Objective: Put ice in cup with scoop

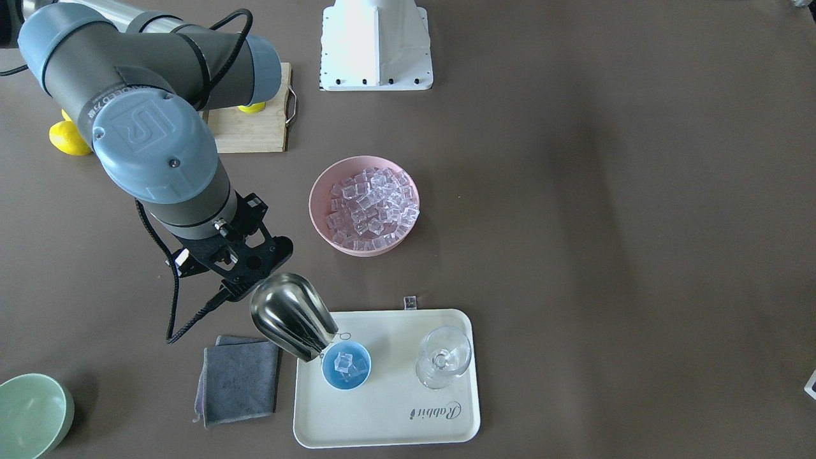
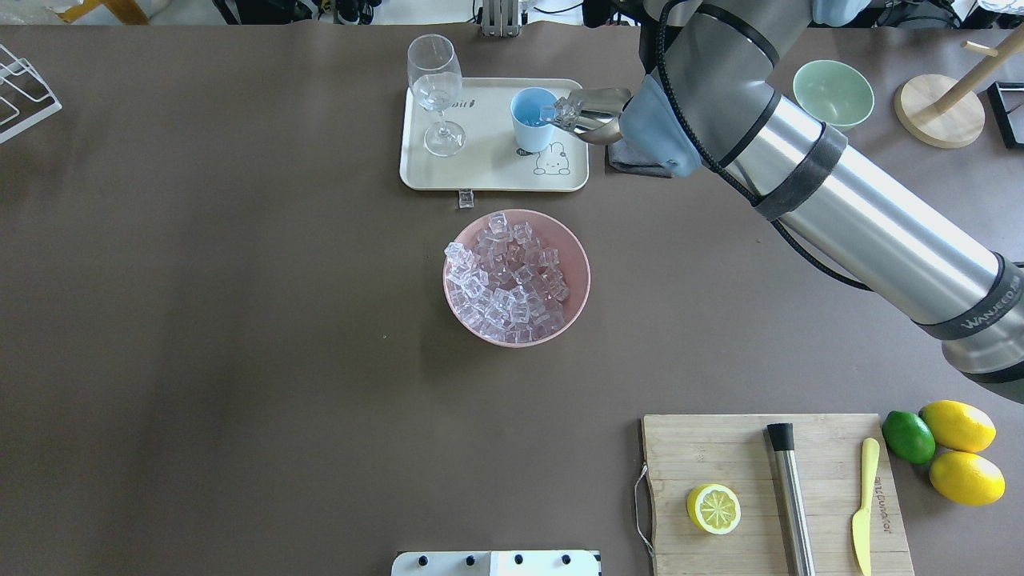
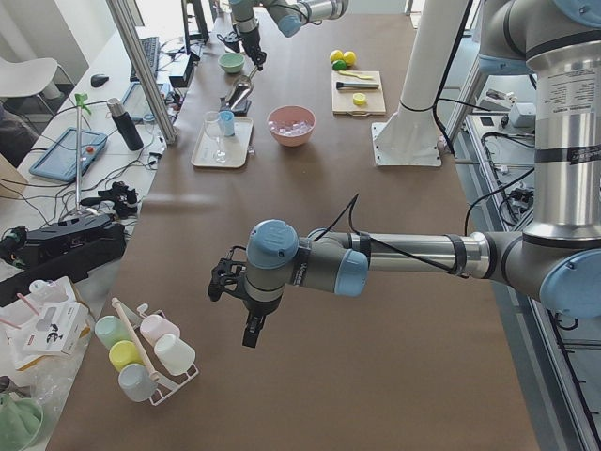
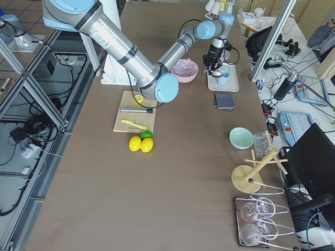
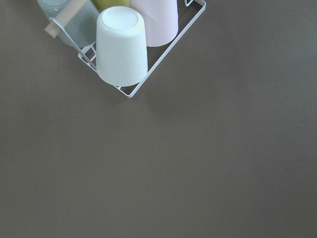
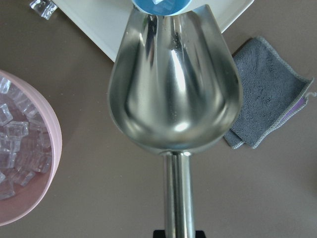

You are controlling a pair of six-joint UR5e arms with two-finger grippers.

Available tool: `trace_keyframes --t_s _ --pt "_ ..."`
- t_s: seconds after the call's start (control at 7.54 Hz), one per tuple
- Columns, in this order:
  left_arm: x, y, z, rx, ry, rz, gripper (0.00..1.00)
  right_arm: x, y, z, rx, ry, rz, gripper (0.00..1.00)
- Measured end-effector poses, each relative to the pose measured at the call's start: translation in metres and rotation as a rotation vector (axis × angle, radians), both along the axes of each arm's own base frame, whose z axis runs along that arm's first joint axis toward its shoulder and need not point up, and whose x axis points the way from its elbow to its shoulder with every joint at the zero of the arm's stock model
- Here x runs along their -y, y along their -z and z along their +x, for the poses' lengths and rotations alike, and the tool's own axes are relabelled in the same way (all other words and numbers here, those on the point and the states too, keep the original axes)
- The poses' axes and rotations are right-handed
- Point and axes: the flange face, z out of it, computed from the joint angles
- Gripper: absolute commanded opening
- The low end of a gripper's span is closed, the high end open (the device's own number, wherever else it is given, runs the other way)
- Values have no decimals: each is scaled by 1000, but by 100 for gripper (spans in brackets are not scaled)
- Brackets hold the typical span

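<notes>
One gripper beyond judging: left gripper, seen only from the table's end, hanging above bare table beside upturned cups (image 3: 174, 354); unable to tell whether fingers open or closed.
Near right: cutting board (image 2: 720, 448) carrying half lemon (image 2: 713, 508), steel rod (image 2: 792, 496) and yellow knife (image 2: 862, 504).
Mid-table: pink bowl (image 1: 366, 248) heaped with ice (image 2: 512, 276).
Just past it: single stray cube (image 2: 466, 198) on table, just beside near edge of tray (image 2: 496, 172).
Far: light-blue cup (image 2: 530, 128) upright on tray, right of wine glass (image 2: 436, 88), a few cubes inside.
Right gripper (image 1: 252, 274) clamped on handle of scoop (image 1: 293, 315); scoop tipped, mouth at cup rim, cubes at its lip.
Grey cloth (image 1: 239, 379) folded flat just right of tray.
</notes>
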Motion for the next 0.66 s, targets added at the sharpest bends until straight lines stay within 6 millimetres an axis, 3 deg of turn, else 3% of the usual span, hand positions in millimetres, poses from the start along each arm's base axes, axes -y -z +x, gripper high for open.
trace_keyframes --t_s 0.4,0.66 --pt "4 8 4 -26 -8 9 99 2 15 6 -31 11 14 0" --pt "5 8 7 -31 -13 8 99 -18 -11 34 -8 -19 9 0"
